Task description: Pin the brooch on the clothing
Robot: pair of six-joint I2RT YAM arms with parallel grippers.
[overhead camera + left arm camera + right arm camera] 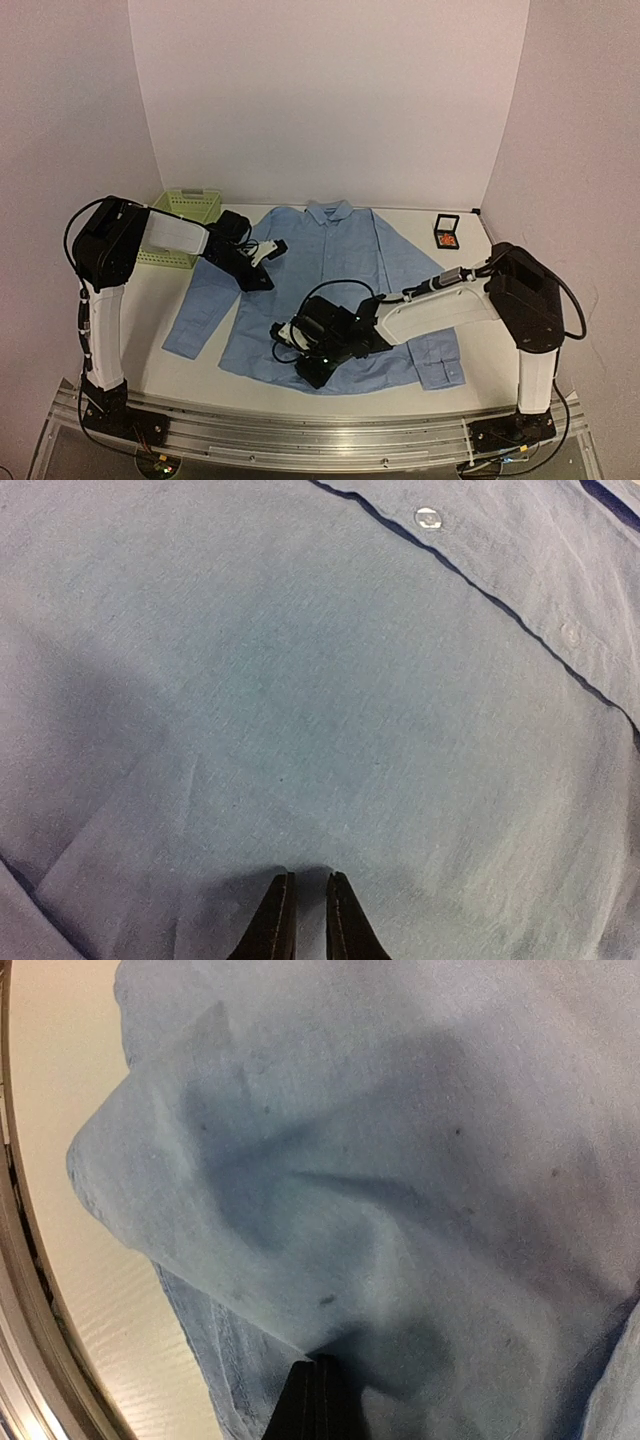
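Shirt [340, 250]: light blue, long-sleeved, lay flat and buttoned on the white worktop [155, 300], collar at the far side, sleeves spread to either side.

Brooch [447, 241]: small, orange-red; sat inside an open black box [447, 220] at the far right corner of the worktop, well apart from both arms and just beyond the shirt's shoulder.

Basket [185, 208]: pale green plastic; stood at the far left, just beside the left arm's elbow.

Left arm: rose from its base, bent sharply at the shoulder and reached rightward and down onto the shirt's chest beside the sleeve; left end effector [270, 250] pointed at the cloth, a white button [428, 518] on the placket ahead of it; in the wrist view its dark fingers [283, 910] stood close with a slim gap, tips at the fabric; whether cloth was caught between them could not be told.

Right arm: upright at the base, forearm stretched low and leftward across the shirt's lower front; right end effector [285, 335] sat near the hem; its fingers [315, 1400] were pressed together, clamped on a fold of the shirt, the cloth bunched and raised in soft ridges above the worktop edge.
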